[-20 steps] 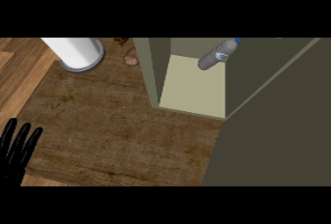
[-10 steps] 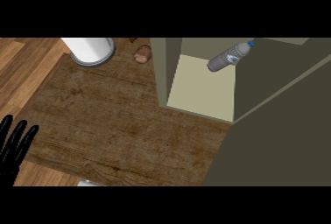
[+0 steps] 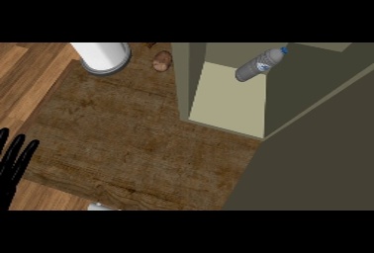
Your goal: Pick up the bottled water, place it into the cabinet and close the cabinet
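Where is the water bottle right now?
In the head view, the water bottle lies tilted at upper right, inside the open cabinet, against its dark right wall.

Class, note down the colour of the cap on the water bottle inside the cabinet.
Blue: the cap tops the clear water bottle, seen in the head view.

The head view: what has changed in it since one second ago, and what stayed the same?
The whole view shifted: the cabinet, white container and bottle slid rightward in the picture. The bottle stays inside the open cabinet. The left hand rests open at the left edge.
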`<state>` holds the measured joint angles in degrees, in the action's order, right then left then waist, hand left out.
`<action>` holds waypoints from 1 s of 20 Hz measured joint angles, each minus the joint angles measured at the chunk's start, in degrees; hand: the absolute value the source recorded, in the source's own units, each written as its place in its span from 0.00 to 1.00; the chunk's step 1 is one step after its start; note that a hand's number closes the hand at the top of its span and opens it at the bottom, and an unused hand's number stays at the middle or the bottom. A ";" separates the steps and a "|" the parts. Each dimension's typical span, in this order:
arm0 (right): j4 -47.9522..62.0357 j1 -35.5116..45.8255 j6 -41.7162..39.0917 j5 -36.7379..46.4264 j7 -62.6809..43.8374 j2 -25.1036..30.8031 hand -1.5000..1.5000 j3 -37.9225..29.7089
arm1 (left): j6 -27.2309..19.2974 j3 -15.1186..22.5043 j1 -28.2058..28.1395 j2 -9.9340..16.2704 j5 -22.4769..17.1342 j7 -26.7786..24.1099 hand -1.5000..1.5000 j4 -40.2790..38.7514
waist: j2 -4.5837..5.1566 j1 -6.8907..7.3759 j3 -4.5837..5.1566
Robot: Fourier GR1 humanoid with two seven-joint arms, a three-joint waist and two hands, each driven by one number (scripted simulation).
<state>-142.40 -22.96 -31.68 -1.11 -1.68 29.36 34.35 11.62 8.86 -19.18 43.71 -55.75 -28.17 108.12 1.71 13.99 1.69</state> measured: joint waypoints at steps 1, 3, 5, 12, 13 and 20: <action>0.03 0.46 -0.16 -0.03 -0.16 0.11 1.00 -0.03 | 0.22 -0.21 -0.02 0.12 -0.10 -0.04 0.00 -0.14 | -0.03 0.07 0.04; 0.06 1.21 -0.46 -0.09 -0.43 0.26 1.00 -0.12 | 0.54 -0.45 -0.13 0.31 -0.29 -0.01 0.00 -0.36 | -0.02 0.11 0.10; 0.14 1.88 -0.70 -0.16 -0.75 0.18 1.00 -0.15 | 0.89 -0.62 -0.19 0.36 -0.43 -0.10 0.00 -0.41 | 0.09 0.27 0.13; 0.59 2.07 -0.78 -0.99 -1.41 -0.93 1.00 -0.10 | 1.83 -1.47 0.14 0.79 -1.06 -0.12 0.00 -0.86 | 1.10 0.56 0.15; 0.78 2.06 -0.88 -1.37 -1.33 -1.08 1.00 -0.12 | 2.03 -1.52 0.26 0.87 -1.15 -0.09 0.00 -0.89 | 1.39 0.86 0.14; 2.20 2.02 -1.23 -4.89 -1.48 -2.28 1.00 -0.43 | 3.14 -1.91 1.13 1.23 -1.50 -0.02 0.00 -1.04 | 2.74 2.36 -0.14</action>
<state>-140.20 -20.94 -32.90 -6.00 -3.15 27.07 33.92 14.76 6.95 -18.05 44.94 -57.25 -28.20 107.08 4.45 16.35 1.54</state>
